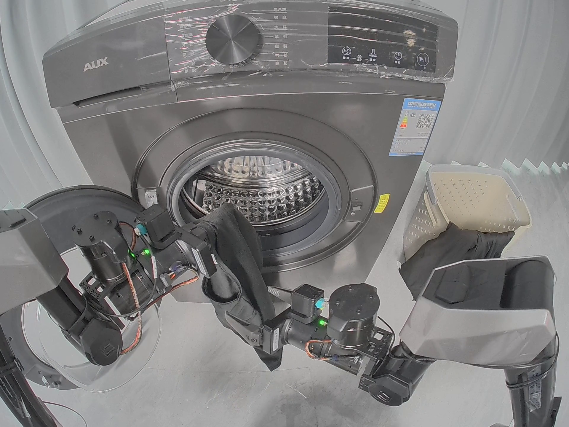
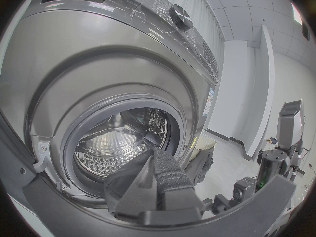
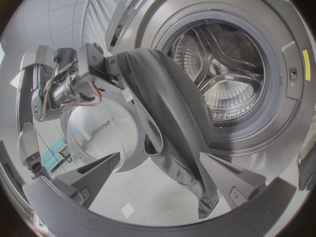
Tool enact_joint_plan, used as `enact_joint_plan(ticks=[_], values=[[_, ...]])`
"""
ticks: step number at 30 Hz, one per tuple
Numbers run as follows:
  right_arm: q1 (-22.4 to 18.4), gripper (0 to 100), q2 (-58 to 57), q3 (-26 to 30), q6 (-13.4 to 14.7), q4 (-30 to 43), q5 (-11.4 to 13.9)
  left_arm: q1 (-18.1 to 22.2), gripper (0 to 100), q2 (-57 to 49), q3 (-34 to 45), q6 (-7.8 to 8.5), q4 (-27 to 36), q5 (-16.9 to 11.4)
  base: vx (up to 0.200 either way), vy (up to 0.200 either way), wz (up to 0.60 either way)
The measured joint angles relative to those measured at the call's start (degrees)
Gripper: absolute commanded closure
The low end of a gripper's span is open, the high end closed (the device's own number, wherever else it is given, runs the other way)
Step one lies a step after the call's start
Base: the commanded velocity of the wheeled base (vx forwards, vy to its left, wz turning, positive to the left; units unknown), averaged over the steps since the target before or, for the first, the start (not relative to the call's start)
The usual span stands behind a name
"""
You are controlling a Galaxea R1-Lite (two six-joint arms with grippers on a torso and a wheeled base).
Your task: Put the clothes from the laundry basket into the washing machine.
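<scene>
Clothes first: one dark garment point(image 1: 240, 250) hangs from my left gripper point(image 2: 154, 157), which is clenched on the cloth's upper part. I hold it just in front of the lower left rim of the washing machine's point(image 1: 249, 108) round opening. The cloth bulges up level with the opening's near lip, outside the drum point(image 1: 261, 191), and drapes down toward the floor.

My right gripper point(image 3: 159, 155) sits lower and nearer, a little to the right of the left one. Its fingers point(image 3: 230, 178) are spread wide. The hanging cloth passes between them and lies against one finger, and they are not closed on it. The garment's lowest corner dangles below this gripper.

The machine's door point(image 1: 77, 200) is swung wide open to the left, beside my left gripper.

The laundry basket point(image 1: 474, 197) stands on the floor just beside the machine's right side. A second dark garment point(image 1: 456, 250) is draped over the basket's near rim and spills out toward the floor.
</scene>
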Motion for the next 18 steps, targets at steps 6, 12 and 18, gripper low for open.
enact_joint_plan(ticks=[6, 12, 18], values=[[-0.41, 0, 3.47, -3.63, -0.85, 0.50, 0.11, -0.04, 100, 0.20, -0.10, -0.02, -0.02, 0.02, 0.000, 0.000, 0.00], [-0.45, 0, 6.35, -7.41, -1.78, 1.02, 0.06, -0.09, 100, 0.24, -0.11, -0.13, -0.02, 0.05, 0.000, 0.000, 0.00], [-0.15, 0, 8.91, -9.64, -2.57, 1.16, 0.06, -0.09, 100, 0.27, -0.11, -0.13, 0.00, 0.05, 0.000, 0.000, 0.00]])
